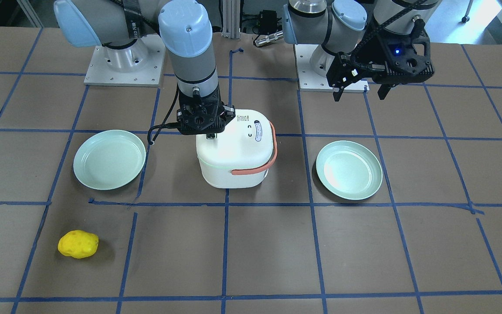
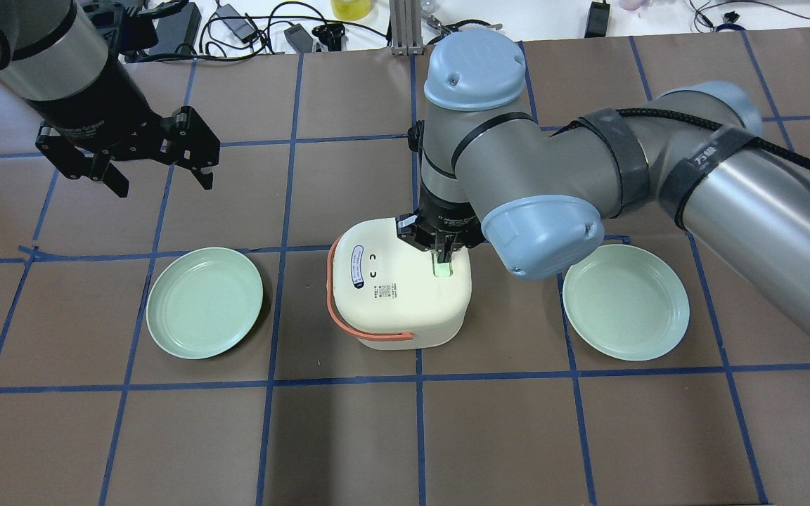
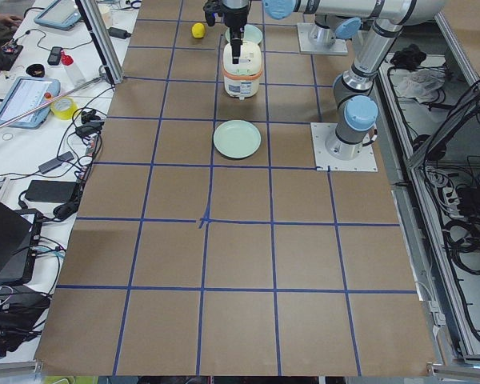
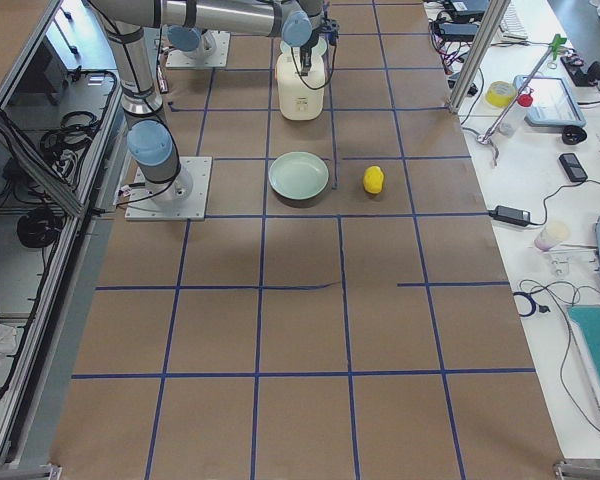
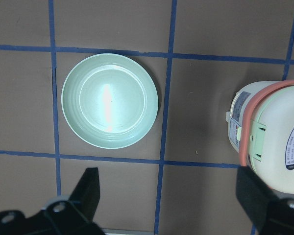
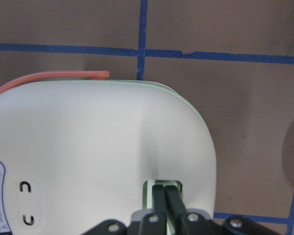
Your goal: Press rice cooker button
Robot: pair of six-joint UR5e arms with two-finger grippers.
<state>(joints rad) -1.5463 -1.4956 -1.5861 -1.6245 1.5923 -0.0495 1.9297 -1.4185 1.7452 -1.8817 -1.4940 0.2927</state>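
rice cooker (image 2: 391,302): we see smooth white plastic, slightly glossy
plates (image 2: 204,302): we see glossy pale-green plastic
bench (image 2: 349,443): we see matt brown paper, blue tape (image 2: 420,436)

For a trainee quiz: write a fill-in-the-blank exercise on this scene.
1. The right gripper touches the rice cooker's green button with its jaws ____.
2. The left gripper hangs off to the side with its jaws ____.
3. Flanking the cooker are ____ green plates.
Missing words: shut; open; two.

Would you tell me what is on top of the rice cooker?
The right gripper, shut, touches the pale green button; an oval label lies farther along the lid. The gripper covers part of the button.
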